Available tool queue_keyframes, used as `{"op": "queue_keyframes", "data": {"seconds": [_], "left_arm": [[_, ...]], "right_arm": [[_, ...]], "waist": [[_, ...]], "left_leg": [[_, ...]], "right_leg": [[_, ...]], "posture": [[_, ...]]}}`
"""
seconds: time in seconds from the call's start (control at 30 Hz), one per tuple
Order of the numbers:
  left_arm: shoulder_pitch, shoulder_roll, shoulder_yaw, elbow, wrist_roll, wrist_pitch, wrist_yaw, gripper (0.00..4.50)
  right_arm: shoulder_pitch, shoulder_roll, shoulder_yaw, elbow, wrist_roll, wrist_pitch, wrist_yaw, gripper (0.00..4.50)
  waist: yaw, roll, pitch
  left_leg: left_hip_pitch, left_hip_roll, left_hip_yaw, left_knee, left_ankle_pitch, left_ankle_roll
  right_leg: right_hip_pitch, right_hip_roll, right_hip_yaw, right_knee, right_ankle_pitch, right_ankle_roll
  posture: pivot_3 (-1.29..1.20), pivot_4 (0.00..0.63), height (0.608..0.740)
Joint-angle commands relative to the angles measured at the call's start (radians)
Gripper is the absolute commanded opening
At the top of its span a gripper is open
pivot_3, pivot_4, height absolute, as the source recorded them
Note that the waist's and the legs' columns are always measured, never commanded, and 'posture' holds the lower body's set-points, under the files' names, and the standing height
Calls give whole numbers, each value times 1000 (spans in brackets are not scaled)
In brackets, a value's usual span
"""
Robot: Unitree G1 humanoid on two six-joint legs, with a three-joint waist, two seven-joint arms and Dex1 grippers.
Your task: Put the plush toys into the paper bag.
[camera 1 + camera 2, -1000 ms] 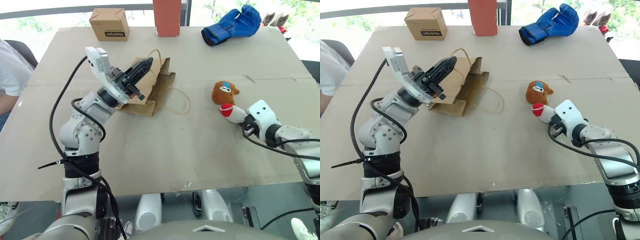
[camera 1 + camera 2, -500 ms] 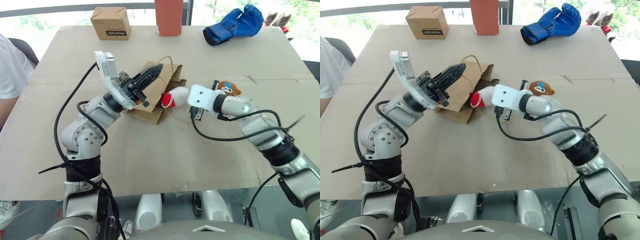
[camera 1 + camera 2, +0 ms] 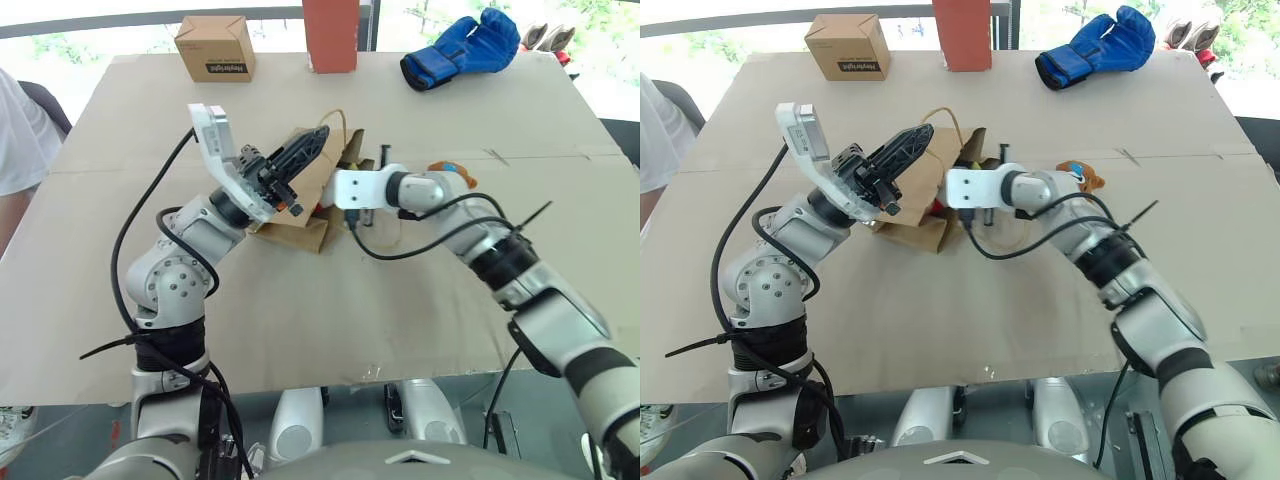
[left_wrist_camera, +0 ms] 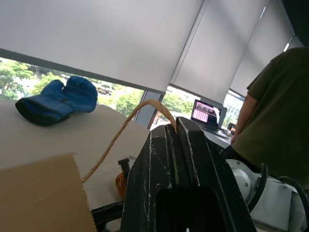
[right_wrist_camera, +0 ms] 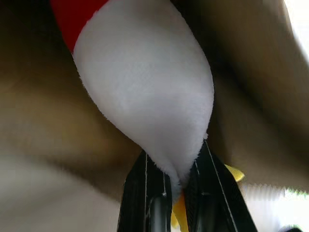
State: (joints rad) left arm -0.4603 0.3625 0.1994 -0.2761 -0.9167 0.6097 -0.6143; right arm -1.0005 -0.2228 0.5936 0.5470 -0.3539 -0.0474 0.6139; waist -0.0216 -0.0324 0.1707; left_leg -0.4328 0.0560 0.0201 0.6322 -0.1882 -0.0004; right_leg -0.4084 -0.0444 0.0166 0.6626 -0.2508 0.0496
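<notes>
now the right gripper (image 5: 174,186), pinching the white plush toy (image 5: 145,92) red end first, sits inside the paper bag (image 3: 300,200) whose handle (image 4: 126,126) the left gripper (image 3: 305,150) clamps, brown toy (image 3: 452,174) waiting at three o'clock.

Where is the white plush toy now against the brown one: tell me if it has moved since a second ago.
Yes. The white plush toy, pinched in the right gripper, has left the brown plush toy and gone to the robot's left, into the paper bag's mouth.

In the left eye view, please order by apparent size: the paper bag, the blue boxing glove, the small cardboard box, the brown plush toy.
1. paper bag, partly hidden
2. blue boxing glove
3. small cardboard box
4. brown plush toy, mostly hidden by the right arm

The glove and box lie farther away, so they look smaller than they are.
</notes>
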Motion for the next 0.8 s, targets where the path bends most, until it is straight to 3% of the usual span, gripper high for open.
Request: {"op": "queue_keyframes", "data": {"seconds": [0.03, 0.1, 0.2, 0.3, 0.53, 0.8], "left_arm": [[4, -1, 1, -41, -11, -14, -6, 0], [15, 6, 8, -45, -13, -14, -8, 0], [42, 26, 34, -42, -11, -21, -8, 0], [54, 33, 41, -46, -12, -25, -5, 0], [47, 17, 56, -30, -18, -34, 14, 0], [20, 13, 50, -9, -6, -41, 8, 0]], "right_arm": [[-35, 54, -10, 139, -7, -140, -38, 1004], [-39, 62, -33, 170, -19, -175, -76, 2088], [25, 20, -82, 65, 34, -148, -5, 3443], [86, -11, -120, -45, 77, -97, 55, 3443], [278, -143, -274, -533, 252, 228, 216, 3443], [350, -240, -420, -640, 246, 559, 102, 3443]], "waist": [[2, 0, 0], [9, 0, 0], [9, 0, 0], [8, 0, 0], [9, 0, 0], [10, 0, 0]], "left_leg": [[0, 0, 0, 0, 0, 0], [-1, 0, 0, -1, 0, 0], [-2, -1, 0, 0, 0, 0], [-1, -1, 1, 0, 0, 0], [-1, 0, 0, 0, 0, 0], [0, -1, 0, 0, 0, 0]], "right_leg": [[0, 0, 0, 0, 0, 0], [0, 0, -1, 0, 0, 0], [0, -2, 0, -1, 0, 0], [0, -2, 0, -1, 0, 0], [0, -1, -1, 0, 0, 0], [0, -1, 0, 0, 0, 0]], "posture": [[0, 150, 740], [0, 150, 740], [0, 150, 740], [0, 150, 740], [0, 150, 740], [0, 150, 740]]}}
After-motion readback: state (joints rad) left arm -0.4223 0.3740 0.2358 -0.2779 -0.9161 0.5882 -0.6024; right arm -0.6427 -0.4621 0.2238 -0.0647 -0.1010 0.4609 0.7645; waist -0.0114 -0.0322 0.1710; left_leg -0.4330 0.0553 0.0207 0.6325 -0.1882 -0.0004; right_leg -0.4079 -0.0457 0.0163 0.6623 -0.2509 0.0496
